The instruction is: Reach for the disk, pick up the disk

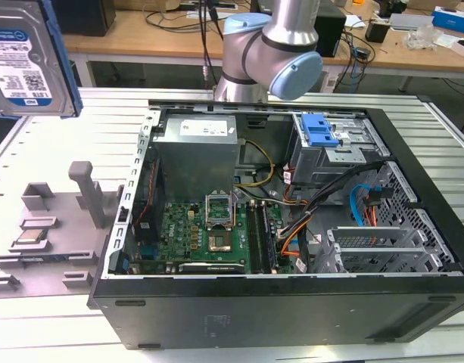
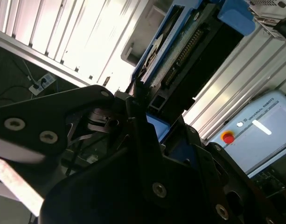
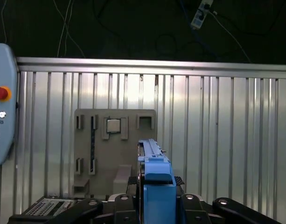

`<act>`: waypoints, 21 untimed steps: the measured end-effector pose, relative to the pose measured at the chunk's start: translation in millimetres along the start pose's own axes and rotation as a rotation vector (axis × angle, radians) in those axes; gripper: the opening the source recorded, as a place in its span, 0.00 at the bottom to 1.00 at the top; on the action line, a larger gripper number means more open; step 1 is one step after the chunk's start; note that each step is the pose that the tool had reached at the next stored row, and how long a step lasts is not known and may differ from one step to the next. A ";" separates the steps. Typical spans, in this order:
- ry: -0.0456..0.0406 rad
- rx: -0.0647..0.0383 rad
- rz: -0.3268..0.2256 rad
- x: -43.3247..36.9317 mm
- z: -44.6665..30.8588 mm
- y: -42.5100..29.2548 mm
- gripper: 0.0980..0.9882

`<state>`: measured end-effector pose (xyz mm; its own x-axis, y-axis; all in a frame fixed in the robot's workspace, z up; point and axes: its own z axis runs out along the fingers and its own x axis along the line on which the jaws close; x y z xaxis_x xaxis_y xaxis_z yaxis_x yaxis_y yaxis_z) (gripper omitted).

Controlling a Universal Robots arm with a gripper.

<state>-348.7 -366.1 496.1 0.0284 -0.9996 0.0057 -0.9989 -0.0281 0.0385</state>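
Note:
The disk (image 1: 23, 60), silver with a white-and-blue label and a blue bracket, hangs in the air at the exterior view's top left, above the slatted table. In the first wrist view the disk (image 3: 152, 154) stands edge-on, and my gripper (image 3: 155, 183) is shut on it with black fingers (image 3: 133, 181) against both sides of the blue bracket. In the second wrist view the disk (image 2: 189, 51) shows its circuit-board side and connector pins, reaching away from my gripper (image 2: 142, 109).
An open computer case (image 1: 413, 318) lies on the table with a blue latch (image 1: 319, 130) inside. A grey fixture plate (image 1: 73, 198) at the exterior view's left holds a processor chip (image 1: 31, 237). A teach pendant (image 3: 0, 116) lies on the table. The arm (image 1: 269, 45) rises behind the case.

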 end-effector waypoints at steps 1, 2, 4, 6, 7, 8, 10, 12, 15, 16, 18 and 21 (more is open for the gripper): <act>0.0000 0.000 0.000 0.1 -0.1 -4.1 0.30; -0.0001 0.000 0.000 0.3 -0.3 -10.6 0.30; 0.0000 0.000 0.000 0.6 -0.9 -22.6 0.30; -0.0001 0.000 0.000 0.8 -1.1 -29.8 0.30; 0.0000 0.000 0.000 0.9 -1.2 -33.3 0.30; 0.0000 0.000 0.000 1.0 -1.4 -36.7 0.30; 0.0000 0.000 0.000 1.3 -1.8 -47.2 0.30; 0.0001 0.000 0.000 1.7 -2.2 -59.4 0.30; 0.0000 0.000 0.000 2.1 -2.9 -76.0 0.30; 0.0001 0.000 0.000 2.2 -3.1 -82.5 0.30; 0.0002 0.000 0.000 2.4 -3.4 -89.6 0.30; 0.0001 0.000 0.000 2.7 -4.0 -104.4 0.30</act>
<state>-244.2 -365.8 496.0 0.0285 -0.9996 0.0058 -0.9989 -0.0283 0.0384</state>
